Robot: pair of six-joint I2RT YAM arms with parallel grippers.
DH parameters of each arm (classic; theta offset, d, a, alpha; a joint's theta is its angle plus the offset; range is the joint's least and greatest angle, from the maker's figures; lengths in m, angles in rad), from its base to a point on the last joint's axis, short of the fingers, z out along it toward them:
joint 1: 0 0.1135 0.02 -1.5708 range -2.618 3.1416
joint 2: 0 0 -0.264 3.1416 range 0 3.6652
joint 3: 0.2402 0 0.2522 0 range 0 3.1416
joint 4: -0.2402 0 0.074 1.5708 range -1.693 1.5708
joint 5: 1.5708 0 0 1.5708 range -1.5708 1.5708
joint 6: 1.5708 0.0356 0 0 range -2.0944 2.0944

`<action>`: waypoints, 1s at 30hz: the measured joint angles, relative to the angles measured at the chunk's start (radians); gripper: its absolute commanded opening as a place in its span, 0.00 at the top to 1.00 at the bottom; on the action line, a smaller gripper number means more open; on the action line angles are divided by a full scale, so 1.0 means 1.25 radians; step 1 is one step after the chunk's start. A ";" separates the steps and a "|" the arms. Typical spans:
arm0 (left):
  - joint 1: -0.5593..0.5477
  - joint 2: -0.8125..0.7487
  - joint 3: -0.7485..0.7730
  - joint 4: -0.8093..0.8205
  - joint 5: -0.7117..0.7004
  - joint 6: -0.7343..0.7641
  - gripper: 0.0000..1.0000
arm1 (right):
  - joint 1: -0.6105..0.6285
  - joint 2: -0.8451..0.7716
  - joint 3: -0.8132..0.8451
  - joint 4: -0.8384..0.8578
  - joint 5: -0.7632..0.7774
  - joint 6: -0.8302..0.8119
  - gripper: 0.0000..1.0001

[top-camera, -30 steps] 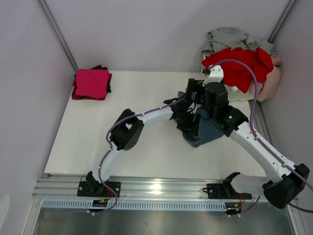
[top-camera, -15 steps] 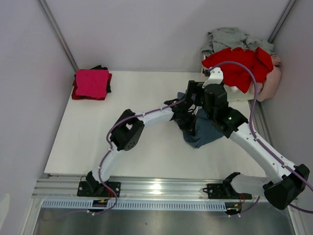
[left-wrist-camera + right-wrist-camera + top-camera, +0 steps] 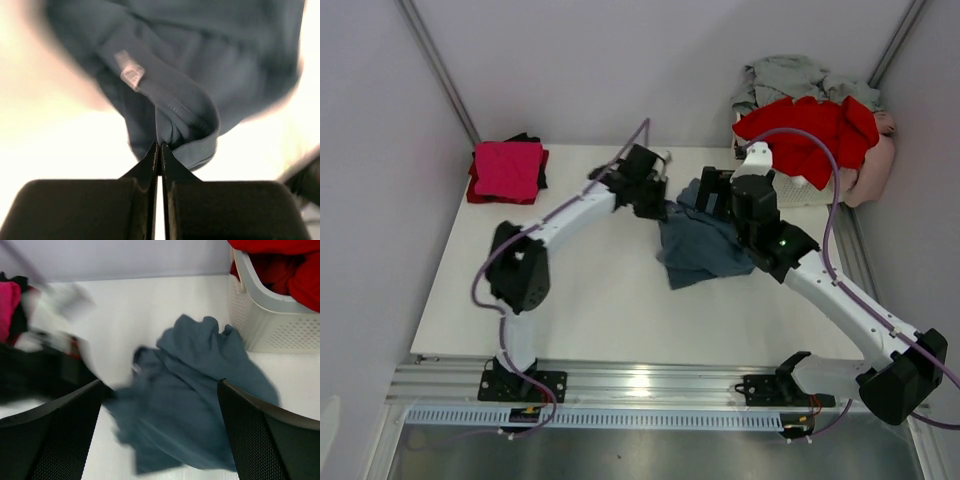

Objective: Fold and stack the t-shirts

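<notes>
Compared with a second ago, the left fingers (image 3: 160, 150) are no longer parted. We see them pressed fully together on a stitched edge of the slate blue-grey t-shirt (image 3: 705, 250). That edge looks like the neckband, since a small sewn label (image 3: 131, 75) sits close by.

The left arm (image 3: 570, 215) is now swung out towards the far left, and the cloth comes with it. What was a tight bunch under both wrists now lies wider and looser on the bench (image 3: 590, 320). It sits around the middle, just in front of the white laundry basket (image 3: 815, 192).

The right fingers (image 3: 713, 190) are unchanged. They are spread as wide as they go, with nothing in them, hovering above the far right part of the same shirt.

We judge that the grasp has taken and the spreading-out has begun. The shirt is still rumpled, with overlapping lobes, so no fold can start yet. An opposite edge probably needs holding to pull it flat.

Elsewhere, the magenta t-shirt (image 3: 507, 168) lies folded at the far left corner on top of something dark. The red t-shirt (image 3: 810, 135) is heaped on the basket with other garments, so we reckon most of the job is ahead.
</notes>
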 measured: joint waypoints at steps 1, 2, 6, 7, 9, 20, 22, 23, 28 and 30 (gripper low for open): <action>0.035 -0.043 -0.013 0.000 -0.023 -0.004 1.00 | 0.000 0.001 -0.007 -0.004 0.007 0.003 0.01; 0.060 -0.096 -0.025 0.001 -0.058 -0.005 1.00 | 0.000 0.006 -0.015 -0.009 0.015 0.007 0.01; 0.161 -0.250 -0.060 0.002 -0.185 0.000 0.99 | -0.001 0.052 -0.030 -0.038 0.039 0.027 0.01; 0.169 -0.291 -0.074 0.000 -0.215 0.001 1.00 | -0.001 0.068 -0.031 -0.044 0.042 0.031 0.01; 0.175 -0.364 -0.118 0.002 -0.263 0.000 1.00 | -0.001 0.099 -0.031 -0.046 0.048 0.042 0.01; 0.177 -0.554 -0.342 0.046 -0.348 -0.001 1.00 | -0.002 0.291 -0.016 -0.034 -0.012 0.091 0.02; 0.177 -0.561 -0.345 0.047 -0.364 -0.004 1.00 | -0.002 0.340 0.006 -0.034 -0.029 0.094 0.06; 0.177 -0.567 -0.349 0.050 -0.372 -0.006 1.00 | -0.004 0.362 0.019 -0.033 -0.037 0.095 0.09; 0.177 -0.603 -0.376 0.056 -0.397 -0.015 1.00 | -0.011 0.420 0.043 -0.003 -0.078 0.101 0.20; 0.177 -0.612 -0.390 0.057 -0.400 -0.022 1.00 | -0.018 0.433 0.048 0.017 -0.095 0.101 0.21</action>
